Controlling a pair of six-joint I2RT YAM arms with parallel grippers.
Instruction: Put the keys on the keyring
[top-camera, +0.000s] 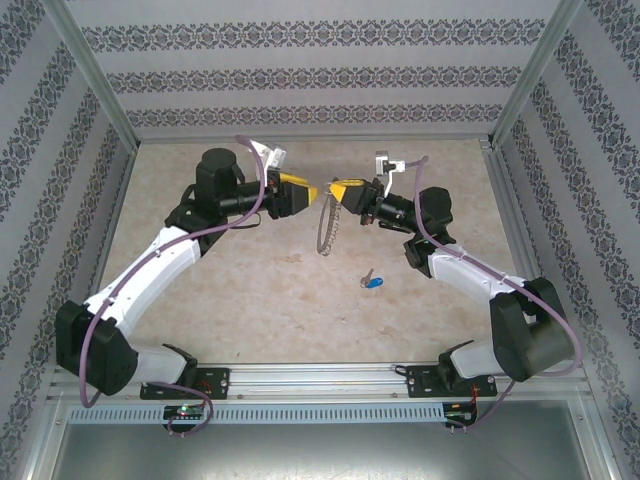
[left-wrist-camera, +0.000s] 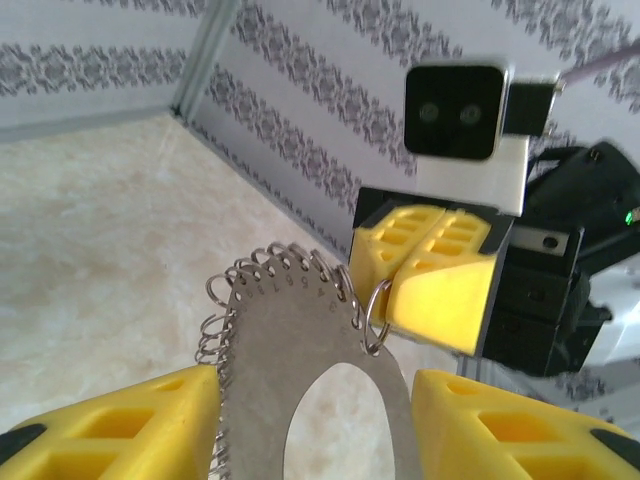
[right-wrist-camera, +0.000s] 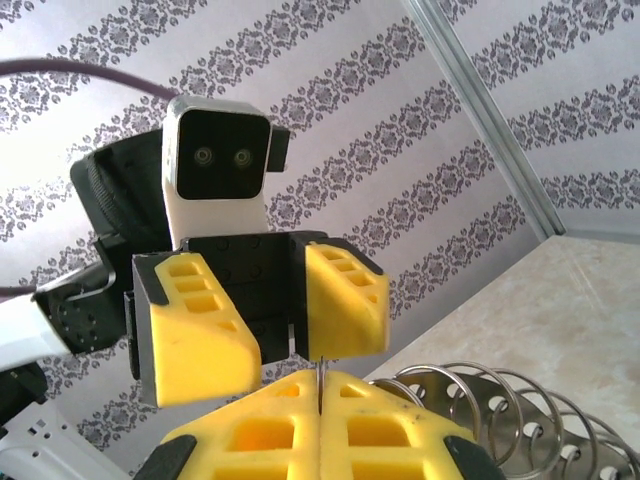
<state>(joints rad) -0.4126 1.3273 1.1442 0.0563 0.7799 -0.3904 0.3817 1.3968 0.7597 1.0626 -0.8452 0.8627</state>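
While right gripper clamps silvery ring-fringed metal keyring, left gripper stands part-open just short of it | blue-headed silver key lies on counter.

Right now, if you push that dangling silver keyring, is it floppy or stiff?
The keyring looks like a flat metal plate, so probably stiff, not floppy. Its small rings sit loose along the edge and would likely jiggle. Pinched by the right fingers at one spot, it may swing if bumped.
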